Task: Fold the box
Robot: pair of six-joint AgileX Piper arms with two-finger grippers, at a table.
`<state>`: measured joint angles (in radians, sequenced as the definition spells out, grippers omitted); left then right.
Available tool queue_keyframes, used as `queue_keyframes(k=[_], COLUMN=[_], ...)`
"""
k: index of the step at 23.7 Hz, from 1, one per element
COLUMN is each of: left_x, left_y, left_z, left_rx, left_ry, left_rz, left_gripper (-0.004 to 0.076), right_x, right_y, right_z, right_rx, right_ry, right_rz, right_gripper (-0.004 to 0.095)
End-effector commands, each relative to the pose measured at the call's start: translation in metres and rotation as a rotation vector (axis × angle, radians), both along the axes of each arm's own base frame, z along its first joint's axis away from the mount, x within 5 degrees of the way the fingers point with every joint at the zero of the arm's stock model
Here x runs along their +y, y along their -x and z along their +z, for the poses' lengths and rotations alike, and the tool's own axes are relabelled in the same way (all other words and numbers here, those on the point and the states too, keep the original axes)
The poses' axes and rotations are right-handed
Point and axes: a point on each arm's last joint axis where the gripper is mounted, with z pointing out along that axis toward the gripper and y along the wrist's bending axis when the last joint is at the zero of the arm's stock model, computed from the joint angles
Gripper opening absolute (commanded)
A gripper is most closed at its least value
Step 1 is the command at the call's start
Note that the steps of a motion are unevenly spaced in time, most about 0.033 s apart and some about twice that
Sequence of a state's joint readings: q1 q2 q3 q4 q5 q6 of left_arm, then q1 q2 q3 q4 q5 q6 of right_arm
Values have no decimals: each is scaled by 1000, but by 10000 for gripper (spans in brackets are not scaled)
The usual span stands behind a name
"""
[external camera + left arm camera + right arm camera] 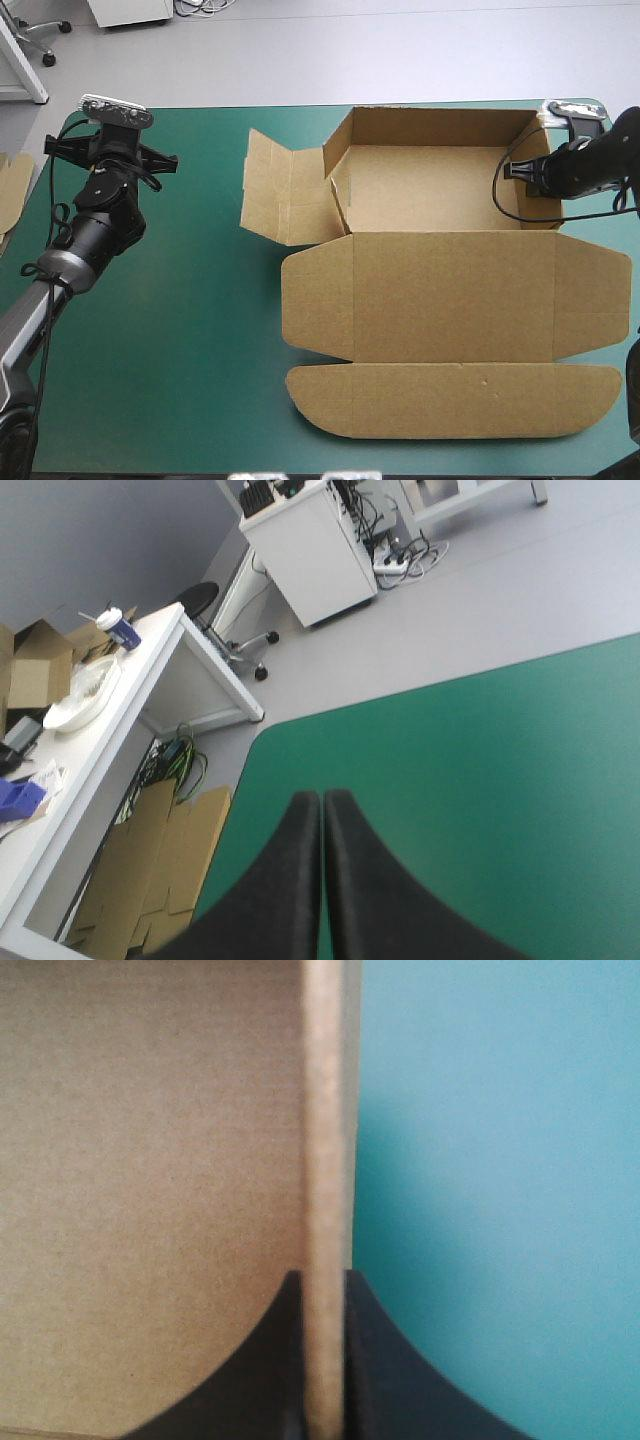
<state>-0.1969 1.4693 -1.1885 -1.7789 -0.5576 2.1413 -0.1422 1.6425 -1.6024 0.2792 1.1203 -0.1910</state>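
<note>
The brown box (440, 240) lies on the teal-green cover right of centre, its far part raised into an open tray and its wide lid (450, 300) flat toward the near edge. A left side flap (280, 195) lies folded outward. My right gripper (528, 172) is at the tray's right wall. In the right wrist view the board's edge (325, 1160) stands between the black fingers, so the right gripper (324, 1290) is shut on the box. My left gripper (322, 805) is shut and empty, held over the table's far left corner, away from the box (110, 150).
More brown board (12, 185) shows beyond the table's left edge, and stacked board (150, 870) lies on the floor there. A rounded tuck flap (450, 400) of the lid reaches close to the near edge. Bare cover (170, 330) stretches left of the box.
</note>
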Motion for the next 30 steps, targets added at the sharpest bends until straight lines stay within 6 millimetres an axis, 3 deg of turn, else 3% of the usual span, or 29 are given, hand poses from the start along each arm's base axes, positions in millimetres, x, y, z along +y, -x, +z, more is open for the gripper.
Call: queue_keyframes(k=[1,9,12,15,18,20,26,30], left_x=[2,-15,-19,-38,-74,-83,-101,-105], left_y=[-8,-46,-53,-56,-52,-48,-30,-27], left_z=[1,-58,-71,-71,-52,-48,-60,-56], left_rx=[-9,113,154,101,36,62,333,337], left_ry=[46,117,87,276,687,874,932,1022], left_rz=[3,-100,-147,-281,-503,-597,-813,-850], left_gripper=[8,8,8,8,7,5,1,1], right_x=[3,10,9,10,7,5,7,9], right_y=[16,33,39,43,43,44,43,45], right_z=[52,108,117,120,118,118,119,121], right_rx=[-173,-306,-328,-322,-311,-306,-313,-321], right_ry=[-76,-91,-68,-63,-32,-17,-36,-63], right_rz=[4,55,50,58,43,37,42,51], right_gripper=[-28,-28,-28,-28,-28,-28,-28,-28])
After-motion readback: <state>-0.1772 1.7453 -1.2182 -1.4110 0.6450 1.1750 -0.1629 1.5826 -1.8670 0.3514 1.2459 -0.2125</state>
